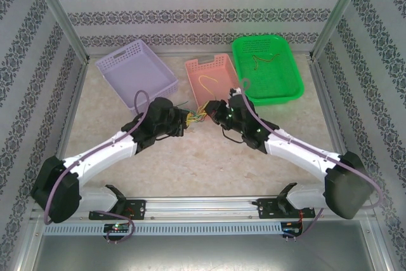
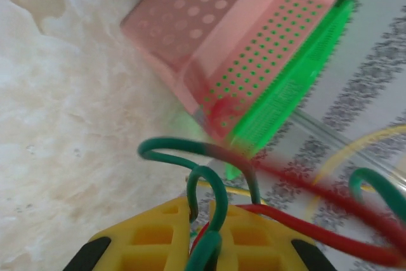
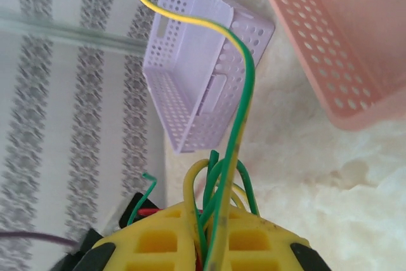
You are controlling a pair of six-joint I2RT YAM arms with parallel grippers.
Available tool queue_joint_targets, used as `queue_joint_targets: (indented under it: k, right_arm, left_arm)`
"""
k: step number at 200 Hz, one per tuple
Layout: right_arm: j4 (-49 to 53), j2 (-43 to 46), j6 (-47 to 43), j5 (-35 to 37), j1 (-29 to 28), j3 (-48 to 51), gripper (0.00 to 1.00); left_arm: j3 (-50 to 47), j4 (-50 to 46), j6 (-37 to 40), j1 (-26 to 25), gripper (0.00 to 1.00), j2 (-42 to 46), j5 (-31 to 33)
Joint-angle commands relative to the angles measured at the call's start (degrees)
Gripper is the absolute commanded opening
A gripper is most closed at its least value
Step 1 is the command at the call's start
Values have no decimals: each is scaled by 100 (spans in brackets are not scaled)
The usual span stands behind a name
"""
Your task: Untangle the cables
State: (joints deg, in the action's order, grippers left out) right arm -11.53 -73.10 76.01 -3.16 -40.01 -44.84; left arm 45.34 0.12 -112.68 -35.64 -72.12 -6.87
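Green cables (image 3: 212, 185), seemingly pinched in right tool (image 3: 203, 249)

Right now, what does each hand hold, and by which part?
The cables: the left hand pinches green and red loops, the right hand green and yellow ones.

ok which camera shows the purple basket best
The top view: the purple basket shows whole there, all four walls and its floor. The right wrist view catches it at a slant, partly crossed by the thin cables.
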Motion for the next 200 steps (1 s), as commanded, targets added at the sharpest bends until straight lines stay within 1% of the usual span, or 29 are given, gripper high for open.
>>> queue_joint_targets:
  k: [1, 23, 38, 48, 60, 69, 78, 85, 92, 100, 110, 125, 128, 134, 147, 161, 171, 183, 200]
  right_arm:
    - [-791, 473, 2334, 1606, 32, 573, 0]
    - [-345, 659, 3223, 2236, -294, 691, 0]
    - [-99, 712, 3701, 2558, -530, 677, 0]
    - [30, 713, 3845, 2682, -658, 615, 0]
    - [79, 676, 3806, 2767, -751, 528, 0]
    - [97, 646, 3665, 2750, -755, 486, 0]
    - [165, 650, 3415, 2683, -735, 463, 0]
    - [330, 672, 3143, 2527, -643, 409, 0]
    - [464, 723, 2675, 2311, -519, 362, 0]
    - [722, 789, 2193, 1999, -335, 292, 0]
    - [911, 832, 1615, 1529, -78, 233, 13]
    - [1144, 871, 509, 501, 460, 131, 35]
    - [1306, 872, 300, 336, 544, 82, 39]
    - [1611, 876, -91, 0, 716, -70, 47]
    - [2290, 918, -964, -482, 1026, -325, 58]
    - [2859, 938, -1627, -889, 1272, -585, 65]
    - [3174, 929, -2052, -1111, 1379, -802, 67]
    - [3625, 912, -2436, -1091, 1384, -1087, 69]
    - [3817, 909, -2626, -1080, 1310, -1269, 69]
  left_arm:
    - [-517, 1164, -684, 186, 0, 336, 1521]
    - [-883, 2225, -935, 122, 0, 174, 1677]
    - [-978, 2586, -1120, -5, 0, 87, 1897]
    - [-1034, 2783, -1224, -68, 0, 38, 2019]
    - [-1074, 2974, -1288, -119, 0, -10, 2105]
    - [-1056, 2957, -1272, -128, 0, 0, 2064]
    - [-994, 2791, -1086, -123, 0, 51, 1930]
    - [-871, 2382, -907, -101, 0, 139, 1667]
    - [-715, 1904, -614, -70, 0, 243, 1357]
    - [-483, 1335, -47, -20, 0, 327, 873]
    - [-105, 523, 811, 72, 0, 326, 142]
    - [338, -238, 2199, 66, 0, 249, -569]
    - [427, -502, 2417, 66, 0, 231, -683]
    - [518, -740, 2811, 66, 0, 218, -862]
    - [581, -1119, 3467, 66, 0, 274, -1021]
    - [590, -1494, 4023, 74, 0, 355, -981]
    - [581, -1645, 4317, 83, 0, 358, -950]
    - [541, -1677, 4534, 83, 0, 292, -982]
    - [502, -1609, 4702, 75, 0, 199, -983]
